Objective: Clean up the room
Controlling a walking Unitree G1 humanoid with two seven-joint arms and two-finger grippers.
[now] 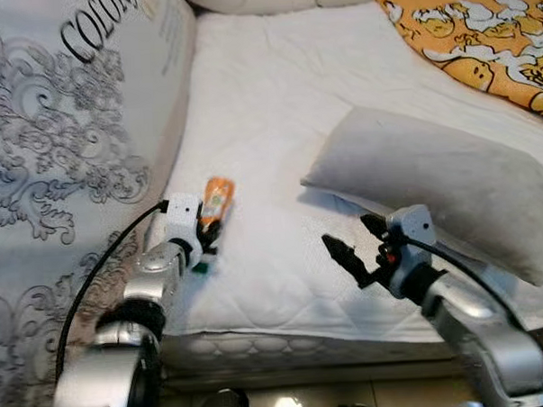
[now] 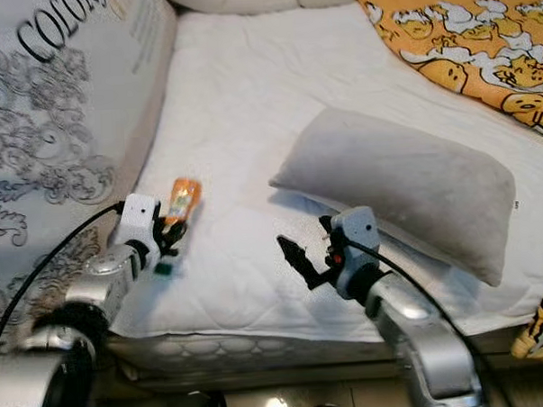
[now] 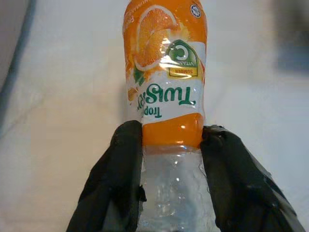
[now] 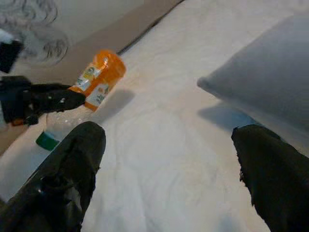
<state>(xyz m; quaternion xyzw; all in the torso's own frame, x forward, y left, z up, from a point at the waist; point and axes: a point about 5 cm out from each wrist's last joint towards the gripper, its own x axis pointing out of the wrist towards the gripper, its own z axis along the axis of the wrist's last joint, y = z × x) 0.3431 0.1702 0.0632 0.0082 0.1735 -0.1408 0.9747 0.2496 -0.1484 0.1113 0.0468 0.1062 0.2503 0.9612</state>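
My left gripper (image 3: 171, 145) grasps the orange bottle (image 3: 166, 92) near the mattress's (image 1: 277, 122) left edge, seemingly lifted; right gripper (image 1: 356, 240) hangs released.

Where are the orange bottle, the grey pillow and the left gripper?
orange bottle (image 3: 166, 82), left wrist view, on its label.
grey pillow (image 1: 442, 182), left eye view, on its top face.
left gripper (image 3: 171, 186), left wrist view, between the fingertips.

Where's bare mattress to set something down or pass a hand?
Free: the wide white stretch of mattress between the patterned upright mattress and the grey pillow; also the front strip between both grippers. Crowded: the edge by the upright mattress, where the left gripper clamps the orange bottle, and under the pillow by the right gripper.
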